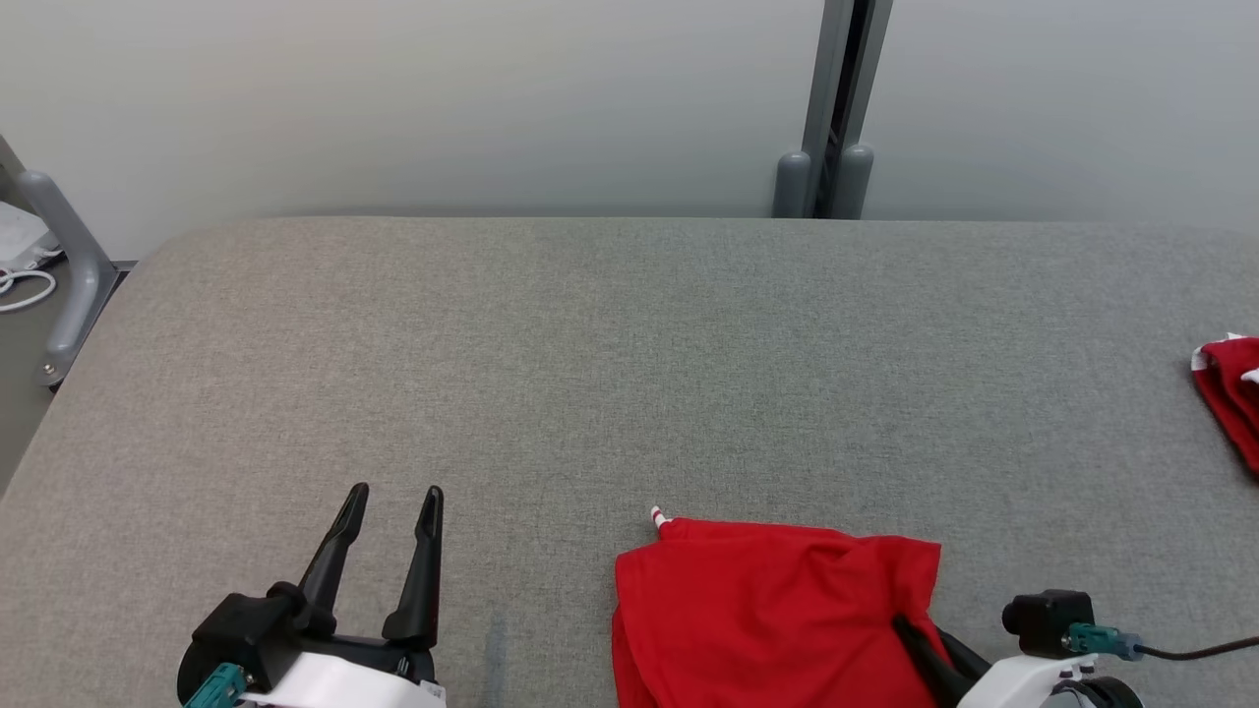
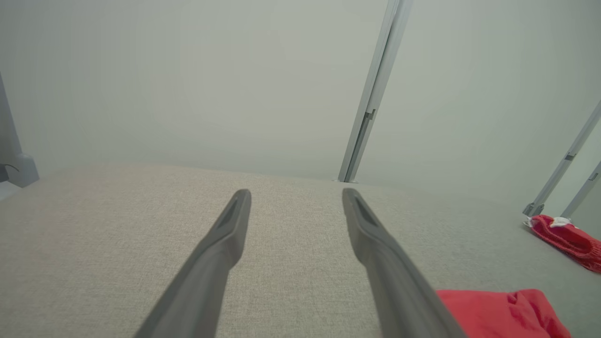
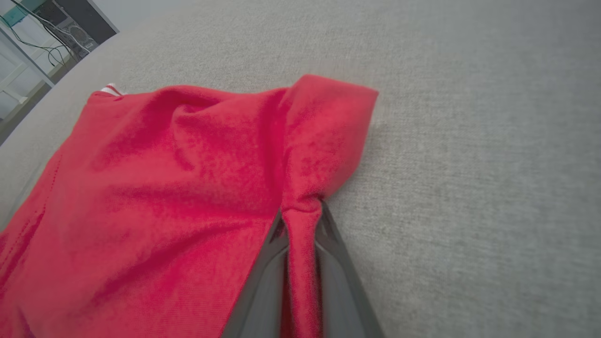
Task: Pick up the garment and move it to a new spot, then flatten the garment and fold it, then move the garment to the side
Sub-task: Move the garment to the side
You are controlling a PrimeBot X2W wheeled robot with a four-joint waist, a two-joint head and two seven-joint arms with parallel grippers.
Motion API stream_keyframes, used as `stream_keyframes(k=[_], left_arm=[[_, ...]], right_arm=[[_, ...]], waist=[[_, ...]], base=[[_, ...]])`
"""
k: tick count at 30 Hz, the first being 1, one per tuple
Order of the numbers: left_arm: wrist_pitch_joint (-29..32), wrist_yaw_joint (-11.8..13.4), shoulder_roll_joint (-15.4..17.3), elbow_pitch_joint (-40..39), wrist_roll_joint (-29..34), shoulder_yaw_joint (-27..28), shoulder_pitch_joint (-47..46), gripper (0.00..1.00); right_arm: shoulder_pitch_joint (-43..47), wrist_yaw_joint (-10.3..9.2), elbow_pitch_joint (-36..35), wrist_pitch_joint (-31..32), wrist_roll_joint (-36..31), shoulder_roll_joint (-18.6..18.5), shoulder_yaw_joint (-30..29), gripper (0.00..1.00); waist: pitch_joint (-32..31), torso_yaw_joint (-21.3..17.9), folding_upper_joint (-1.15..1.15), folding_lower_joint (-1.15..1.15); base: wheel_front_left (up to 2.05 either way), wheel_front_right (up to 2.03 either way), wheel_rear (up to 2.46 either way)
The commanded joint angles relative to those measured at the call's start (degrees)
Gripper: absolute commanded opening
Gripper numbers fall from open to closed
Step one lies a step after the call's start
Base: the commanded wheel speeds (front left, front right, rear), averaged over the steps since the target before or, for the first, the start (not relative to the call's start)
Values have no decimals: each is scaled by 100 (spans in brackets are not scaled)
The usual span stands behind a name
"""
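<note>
A red garment with a small white-striped tip lies folded at the near edge of the grey padded table. My right gripper is at its right side. In the right wrist view the two dark fingers of this gripper are shut on a pinched fold of the garment, low on the table. My left gripper hovers at the lower left, well apart from the cloth and open, with nothing between its fingers. The garment's corner shows to that gripper's right.
Another red cloth item with white trim lies at the table's far right edge, also seen as the red item. A grey post stands behind the table against the pale wall. A grey frame leg stands off the left edge.
</note>
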Motion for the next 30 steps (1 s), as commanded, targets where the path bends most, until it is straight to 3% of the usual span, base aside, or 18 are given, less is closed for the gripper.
stream_keyframes(k=[1,7,16,24,30], left_arm=[[-17,-5,22,-38,-8,22,-95,100],[-17,-5,22,-124,-38,-37,-182,100],[-17,-5,22,-341,-103,-323,-712,100],[-18,-5,30,-397,87,-949,-1565,100],[-17,-5,34,-214,260,-1525,-2123,100]], right_arm=[[-166,0,41,-87,21,-86,98,0],[-563,-1,81,-188,-152,-468,444,0],[-1827,-1,-105,-221,-753,-1528,1003,0],[-2938,-1,-300,-200,-922,-2454,984,0],[-3498,-1,-290,-244,-856,-2919,724,0]], waist=[[22,-46,0,0],[124,-225,0,0],[838,-888,0,0],[1795,-1518,0,0],[2422,-1829,0,0]], base=[[0,0,0],[0,0,0],[0,0,0],[0,0,0],[0,0,0]])
